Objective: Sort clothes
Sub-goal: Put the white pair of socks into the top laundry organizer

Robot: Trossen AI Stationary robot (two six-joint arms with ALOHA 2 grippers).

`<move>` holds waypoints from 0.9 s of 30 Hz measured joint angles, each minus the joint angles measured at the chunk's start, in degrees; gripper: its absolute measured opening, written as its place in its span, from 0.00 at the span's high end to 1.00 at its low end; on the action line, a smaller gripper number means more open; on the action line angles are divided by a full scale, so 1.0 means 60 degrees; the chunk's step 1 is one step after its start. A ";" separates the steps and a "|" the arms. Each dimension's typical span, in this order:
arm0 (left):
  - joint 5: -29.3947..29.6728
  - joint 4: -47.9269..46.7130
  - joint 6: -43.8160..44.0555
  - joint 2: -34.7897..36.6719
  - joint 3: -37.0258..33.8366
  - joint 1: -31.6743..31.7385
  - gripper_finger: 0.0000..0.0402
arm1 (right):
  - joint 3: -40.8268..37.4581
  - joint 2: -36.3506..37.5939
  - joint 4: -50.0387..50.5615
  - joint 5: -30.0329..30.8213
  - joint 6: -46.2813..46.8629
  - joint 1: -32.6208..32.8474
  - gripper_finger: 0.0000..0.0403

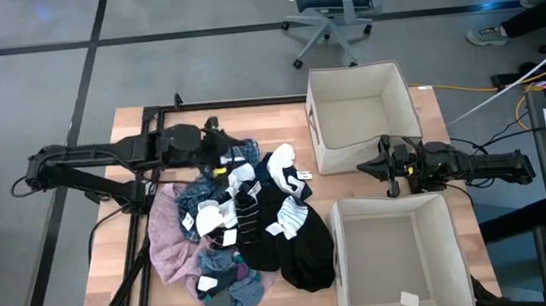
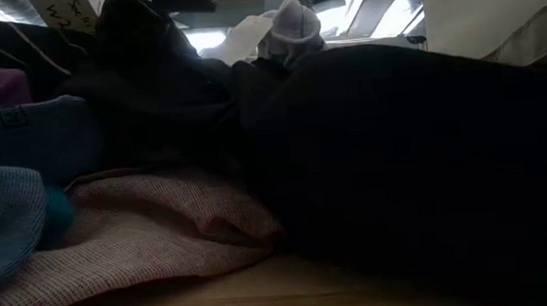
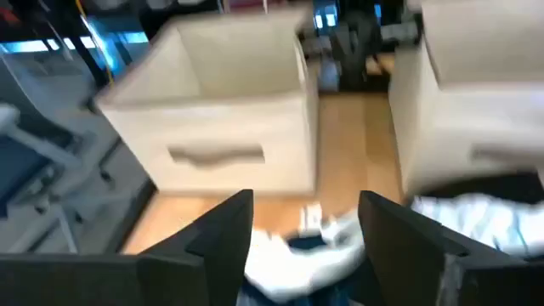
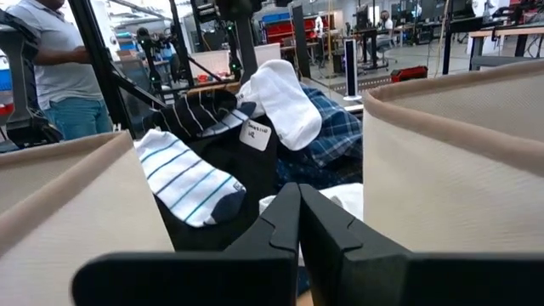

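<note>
Clothes: a heap of clothes [image 1: 245,231] lies on the left half of the wooden table [image 1: 111,249], left of the two bins; black pieces, a striped piece, a pale pink cloth at the left edge, blue pieces at the near end
Clothes and left jaws: the left gripper [image 1: 221,150] sits over the far end of the heap; in the left wrist view its two dark fingers [image 3: 223,242] stand apart with white and dark fabric showing below and between them; nothing is clamped
Clothes and right jaws: the right gripper [image 1: 363,167] is well apart from the heap, in the gap between the bins; its jaws are pressed together on nothing; a white sock with blue stripes [image 4: 189,185] lies ahead of it
Left arm: reaches in low from the table's left side, stretched toward the right
Right arm: lies level from the right edge, pointing left
Bins: far bin [image 1: 320,118]; near bin [image 1: 344,267] holding one small white item [image 1: 409,299]
</note>
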State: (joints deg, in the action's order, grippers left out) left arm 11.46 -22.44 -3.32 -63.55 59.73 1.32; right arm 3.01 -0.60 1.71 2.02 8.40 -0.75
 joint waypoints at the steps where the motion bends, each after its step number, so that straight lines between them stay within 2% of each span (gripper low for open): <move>1: 0.0000 -0.0368 0.0147 0.0007 0.0007 -0.0103 0.47 | 0.0000 0.0000 0.0039 0.0003 0.0000 0.0000 0.97; 8: -0.0009 -0.1869 0.0971 -0.0015 -0.0332 -0.0362 0.49 | 0.0000 0.0000 0.0365 0.0008 0.0004 0.0000 0.97; 18: -0.0038 -0.1954 0.0988 -0.0051 -0.1399 -0.0342 0.51 | 0.0000 0.0000 0.0376 0.0055 0.0006 0.0000 0.97; 27: -0.0127 -0.1860 0.0740 -0.0117 -0.1502 -0.0342 0.52 | 0.0000 0.0000 0.0373 0.0161 -0.0219 0.0000 0.97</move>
State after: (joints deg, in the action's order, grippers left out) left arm 10.70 -33.59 1.12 -64.25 50.72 -0.73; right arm 3.01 -0.60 3.95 2.98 7.09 -0.75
